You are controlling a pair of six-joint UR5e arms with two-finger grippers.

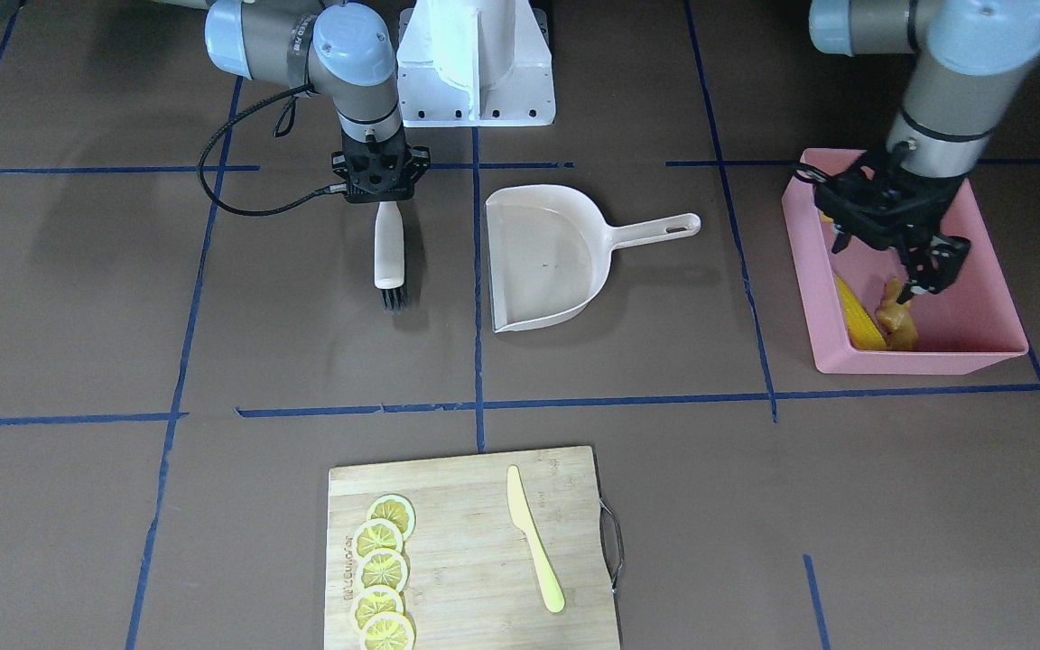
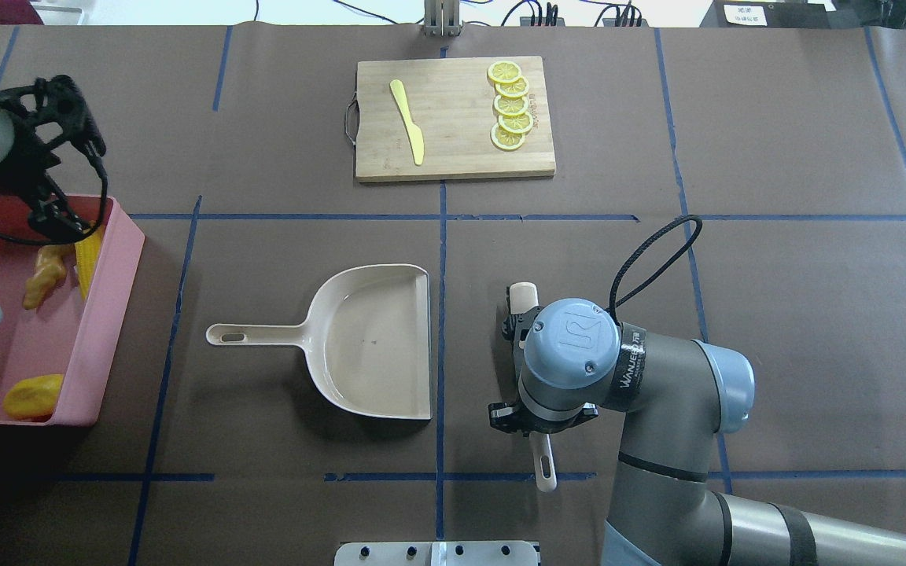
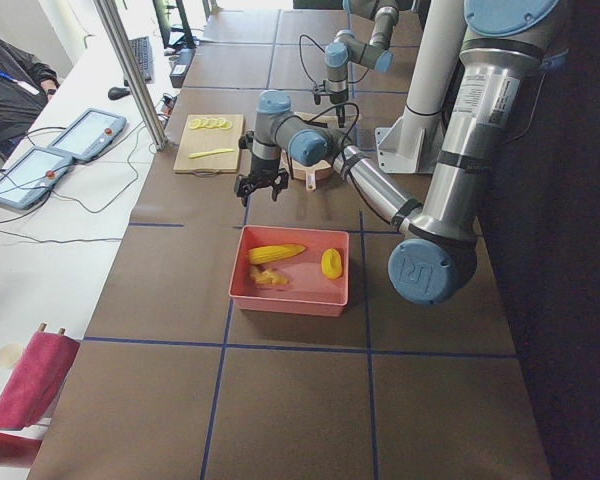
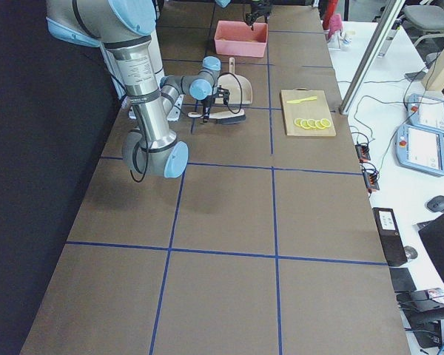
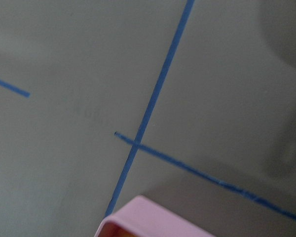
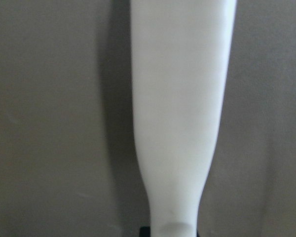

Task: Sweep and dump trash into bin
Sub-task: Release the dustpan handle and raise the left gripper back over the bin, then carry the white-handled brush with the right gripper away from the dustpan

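Three trash items point(image 1: 859, 318) in bin point(image 1: 922, 362), dustpan point(image 1: 543, 262) empty; dump step apparently complete. Left gripper point(image 1: 886, 264): jaws apart, empty, over bin. Right gripper point(image 1: 380, 176): holding brush point(image 1: 387, 248), jaws closed on handle. Next: withdraw arms.

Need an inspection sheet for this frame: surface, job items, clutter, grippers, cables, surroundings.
Surface: brown-covered table, blue tape grid.
Job's things: corn cob, ginger root and yellow lump all inside the pink bin; dustpan empty on the table; brush beside it.
Clutter: cutting board with lemon slices and knife.
Grippers: left gripper open over the bin, holding nothing; right gripper holding the brush by its handle.
Cables: black cable loops off the right wrist.
Surroundings: person and tablets at a side desk.
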